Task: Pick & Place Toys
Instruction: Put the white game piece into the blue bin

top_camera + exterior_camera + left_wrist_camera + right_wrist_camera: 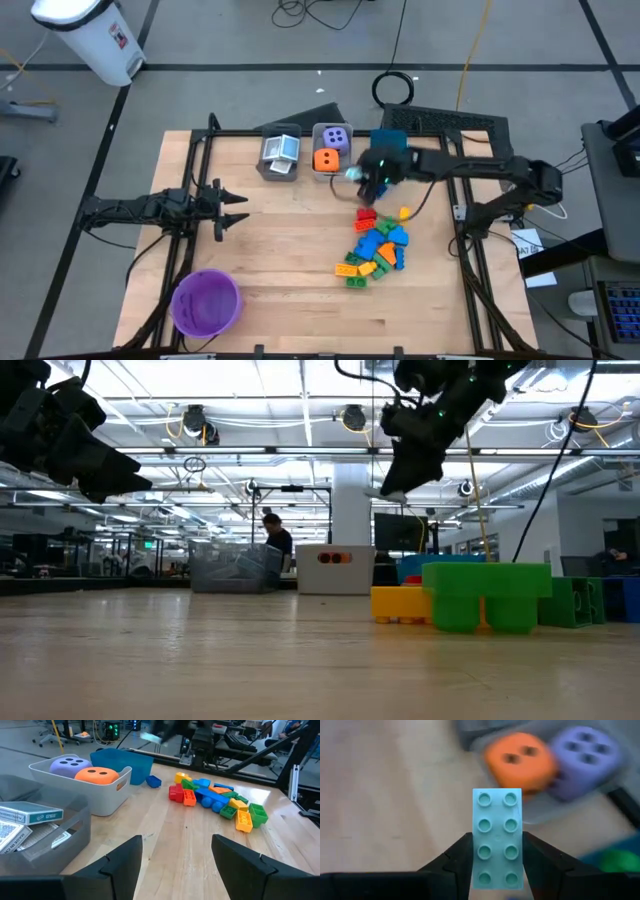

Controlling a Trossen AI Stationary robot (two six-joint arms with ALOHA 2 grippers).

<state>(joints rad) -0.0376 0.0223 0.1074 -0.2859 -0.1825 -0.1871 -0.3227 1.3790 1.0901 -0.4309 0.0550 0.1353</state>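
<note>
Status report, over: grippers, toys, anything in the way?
Right gripper shut on teal brick, up near the dice bin. Left gripper open, waiting at table's left. Brick pile still on table. Nothing blocking.

Wooden table [290, 250] — bricks [376, 248], bins [303, 150], purple bowl [205, 302]

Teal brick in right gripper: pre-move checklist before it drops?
1. Grip: right gripper shut on the teal brick, squarely between its fingers. Ok.
2. Brick lifted off the table: ok, per low view.
3. Over a bin: right gripper hangs beside the clear bin with the orange die and purple die; exact bin below, cannot tell.
4. Left gripper open, waiting far aside. Ok.
5. Brick pile untouched below. Ok.
</note>
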